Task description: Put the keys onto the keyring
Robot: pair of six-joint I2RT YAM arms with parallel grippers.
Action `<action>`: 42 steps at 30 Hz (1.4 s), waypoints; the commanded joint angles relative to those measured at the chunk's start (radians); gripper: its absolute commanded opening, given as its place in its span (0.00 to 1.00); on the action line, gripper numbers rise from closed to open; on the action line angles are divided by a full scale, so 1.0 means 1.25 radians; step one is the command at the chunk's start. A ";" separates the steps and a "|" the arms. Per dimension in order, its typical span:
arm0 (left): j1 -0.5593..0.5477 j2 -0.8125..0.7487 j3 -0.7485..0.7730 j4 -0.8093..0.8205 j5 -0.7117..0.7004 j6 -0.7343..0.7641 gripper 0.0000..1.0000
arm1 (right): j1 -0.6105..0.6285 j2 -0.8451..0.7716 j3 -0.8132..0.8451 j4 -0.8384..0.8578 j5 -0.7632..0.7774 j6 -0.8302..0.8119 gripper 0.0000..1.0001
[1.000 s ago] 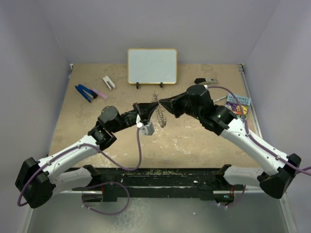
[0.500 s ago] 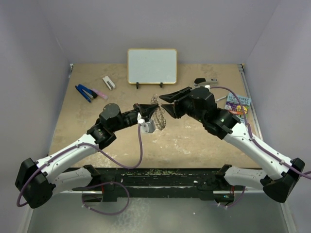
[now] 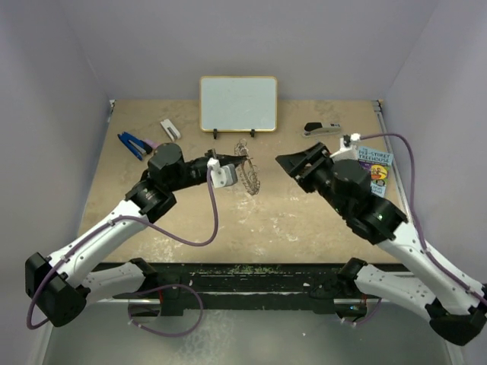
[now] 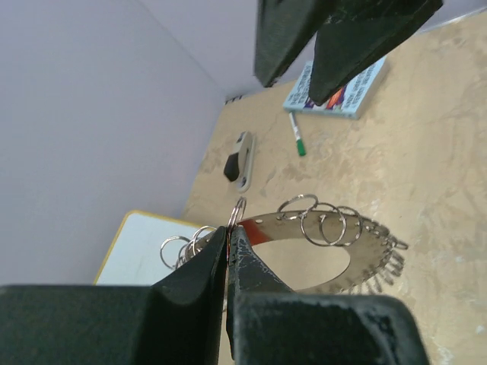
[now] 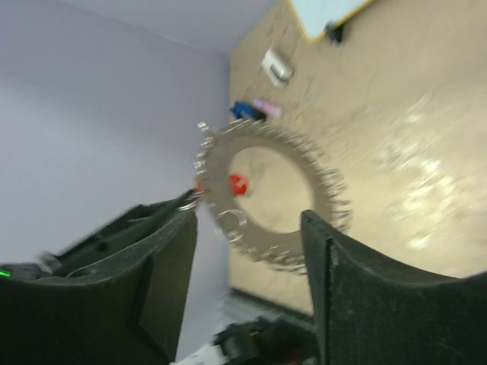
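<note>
Here the left gripper [image 4: 228,237] pinches the keyring [image 4: 365,255], while the right gripper [image 5: 247,214] stands open.

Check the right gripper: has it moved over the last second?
Yes. The right gripper has backed rightward off the keyring, from in front of the whiteboard to past its right edge, jaws open.

A mottled tan stone-look bench [image 3: 289,220] lay under even, soft light. Plain pale lilac walls [image 3: 228,38] rose behind the small yellow-framed whiteboard [image 3: 238,103] and closed in to its left and right.
</note>
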 commanded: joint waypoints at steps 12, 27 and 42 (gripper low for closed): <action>0.003 0.056 0.273 -0.248 0.253 -0.273 0.03 | 0.002 -0.276 -0.390 0.720 -0.122 -0.784 0.44; 0.003 0.136 0.400 -0.404 0.359 -0.318 0.03 | 0.001 -0.245 -0.388 0.818 -0.378 -0.872 0.29; 0.003 0.193 0.462 -0.355 0.432 -0.486 0.03 | 0.002 -0.165 -0.407 0.944 -0.410 -0.861 0.35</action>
